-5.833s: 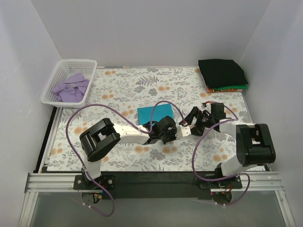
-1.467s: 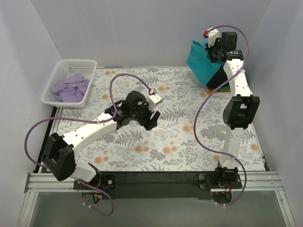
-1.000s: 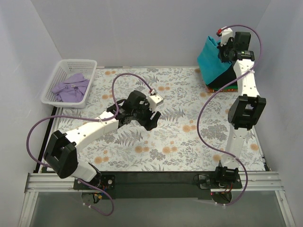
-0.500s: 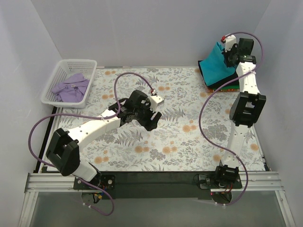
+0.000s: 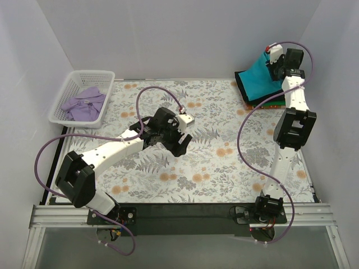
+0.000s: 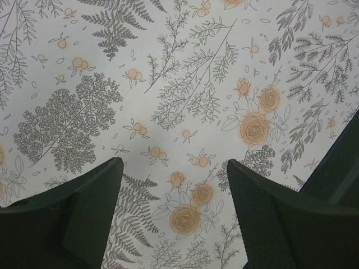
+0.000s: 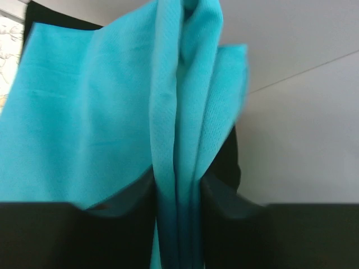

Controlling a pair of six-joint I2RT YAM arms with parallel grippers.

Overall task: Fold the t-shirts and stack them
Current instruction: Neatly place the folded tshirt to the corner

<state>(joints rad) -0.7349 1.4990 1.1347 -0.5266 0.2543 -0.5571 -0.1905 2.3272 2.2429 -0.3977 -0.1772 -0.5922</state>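
The teal t-shirt drapes over the stack at the back right, on top of the black t-shirt, whose pile shows green and orange-red edges. My right gripper hangs over the stack's far edge. In the right wrist view its jaws stand apart, with loose folds of the teal t-shirt still running between them at the right gripper. The lavender t-shirt lies crumpled in the basket. Over mid-table my left gripper is open above bare cloth, the left gripper empty.
The white lattice basket stands at the back left. The floral table cloth covers the table. White walls close in at the back and both sides; the right arm stands tall near the right wall.
The right arm has carried the teal t-shirt back and rightward onto the stack, and its jaws have parted. The left gripper has opened wide and moved up and across.
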